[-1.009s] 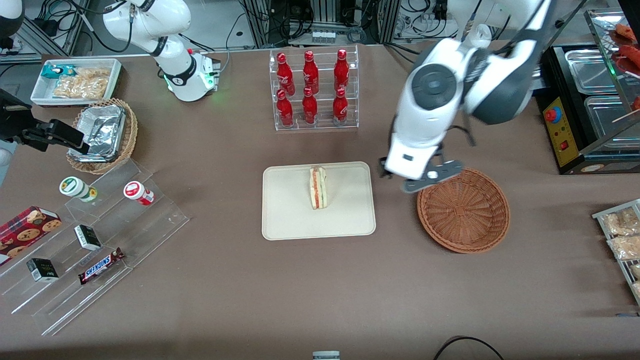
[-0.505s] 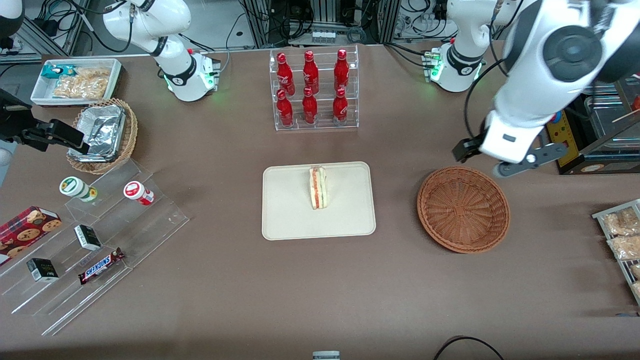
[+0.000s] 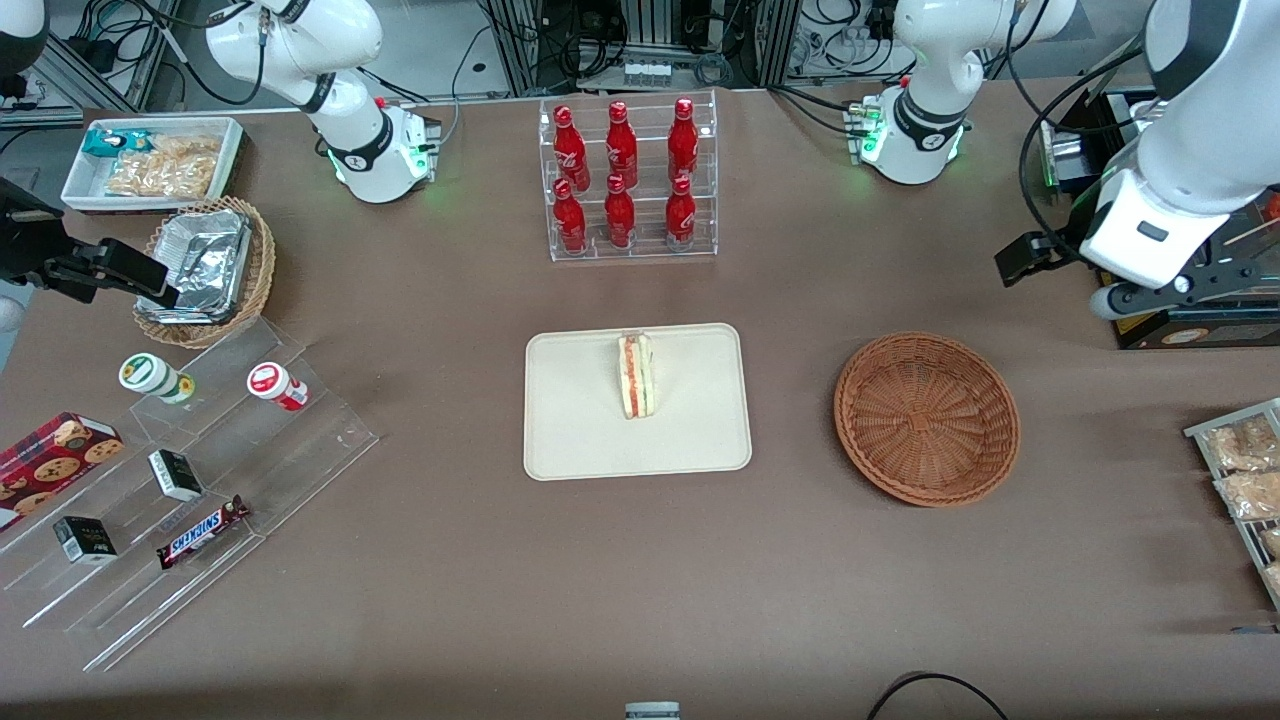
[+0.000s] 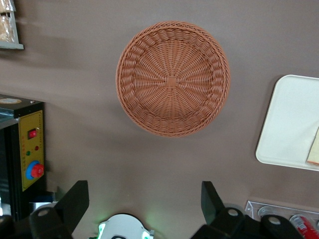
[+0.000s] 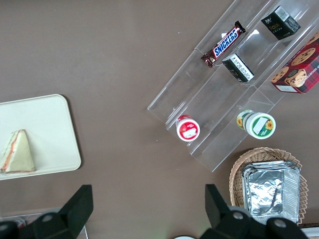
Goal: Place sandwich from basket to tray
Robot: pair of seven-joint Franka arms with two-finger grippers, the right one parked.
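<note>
The sandwich [image 3: 636,376], a white wedge with red and green filling, stands on edge on the cream tray [image 3: 580,430]. It also shows in the right wrist view [image 5: 17,152] on the tray [image 5: 47,124]. The reddish-brown wicker basket [image 3: 927,417] beside the tray has nothing in it. My left gripper [image 3: 1055,287] is raised above the table, farther from the front camera than the basket and toward the working arm's end. It is open and holds nothing. The left wrist view shows the gripper [image 4: 143,199], the basket [image 4: 173,78], the tray [image 4: 289,124] and a sliver of the sandwich [image 4: 314,149].
A clear rack of red bottles [image 3: 627,180] stands farther back than the tray. A black machine with a yellow panel [image 3: 1130,270] is close to my gripper. A rack of bagged snacks [image 3: 1240,470], acrylic steps [image 3: 180,470] and a tan basket with foil [image 3: 205,265] sit at the table's ends.
My left gripper has swung up and away from the basket, toward the working arm's end of the table, open and empty. The sandwich has stayed on the tray.
</note>
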